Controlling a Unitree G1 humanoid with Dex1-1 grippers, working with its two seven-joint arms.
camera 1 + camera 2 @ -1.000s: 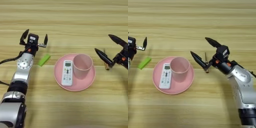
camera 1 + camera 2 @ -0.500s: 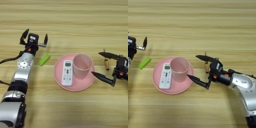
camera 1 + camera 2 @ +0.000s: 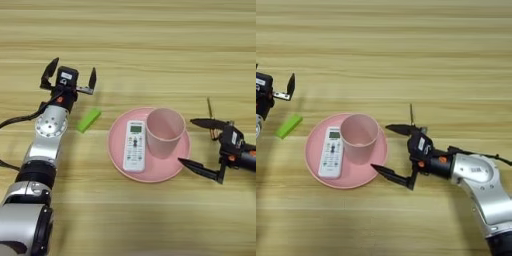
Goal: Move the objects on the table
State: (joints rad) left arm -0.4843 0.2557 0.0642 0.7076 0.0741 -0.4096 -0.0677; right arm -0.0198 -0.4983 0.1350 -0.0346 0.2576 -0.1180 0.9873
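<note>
The left gripper (image 3: 70,79) waits beyond the one green block (image 3: 89,120), fingers spread, empty. On the table (image 3: 150,45), one pink plate (image 3: 117,152) carries one white remote (image 3: 133,146) and one pink cup (image 3: 165,131). The right gripper (image 3: 390,151), wide open and empty, faces the cup, seemingly lining up a sideways grasp.

Even, bright overhead light — soft short shadows under the pink cup (image 3: 165,131) and plate (image 3: 150,172). Mild glare on the table (image 3: 150,40), slight overall softness.
</note>
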